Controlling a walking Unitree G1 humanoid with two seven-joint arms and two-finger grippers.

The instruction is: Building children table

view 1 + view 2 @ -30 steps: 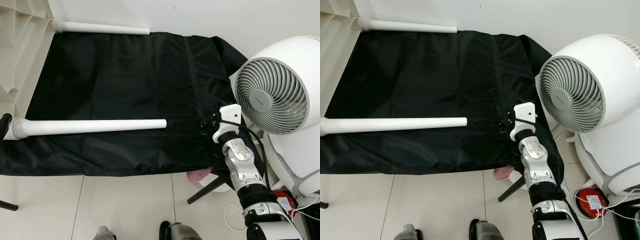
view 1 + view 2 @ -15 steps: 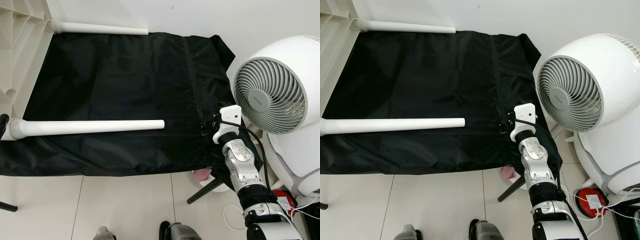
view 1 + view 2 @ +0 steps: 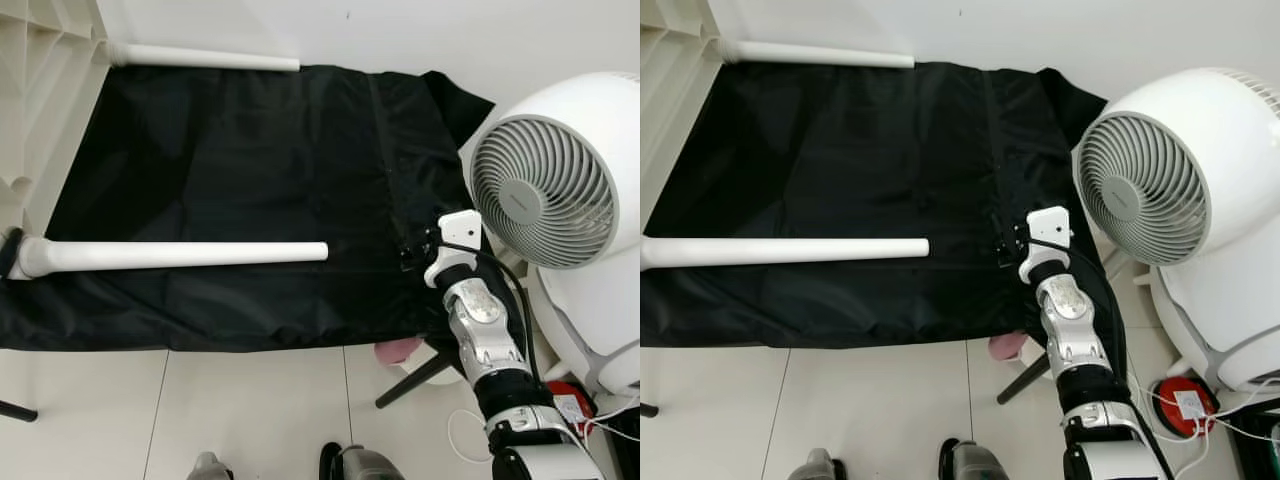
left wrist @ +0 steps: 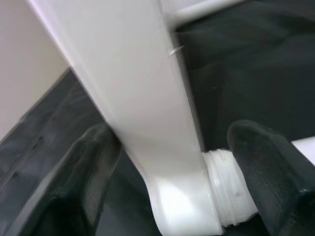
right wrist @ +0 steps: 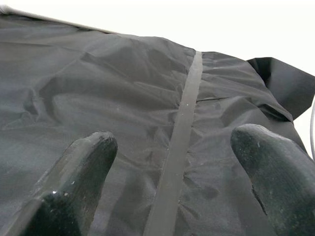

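Observation:
A white table top [image 3: 28, 110] stands on its edge at the far left. Two white legs stick out of it over a black cloth [image 3: 250, 150]: a near leg [image 3: 180, 254] and a far leg [image 3: 205, 57] by the wall. My left gripper [image 4: 177, 187] is open at the near leg's socket, with the table's corner [image 4: 167, 191] and the leg's threaded end [image 4: 229, 182] between its fingers. My right gripper [image 3: 410, 252] hovers open over the cloth's right side, above a seam strip [image 5: 179, 147], with nothing between its fingers.
A large white fan [image 3: 545, 190] stands close on the right of my right arm. Below the cloth's edge are a pink object [image 3: 398, 350], a black stand leg [image 3: 415, 380] and a red device with cables [image 3: 565, 400]. My feet [image 3: 350, 462] rest on pale tiles.
The near leg has slid slightly to the left, towards the table top. The right arm has held its place and the view has wobbled a little.

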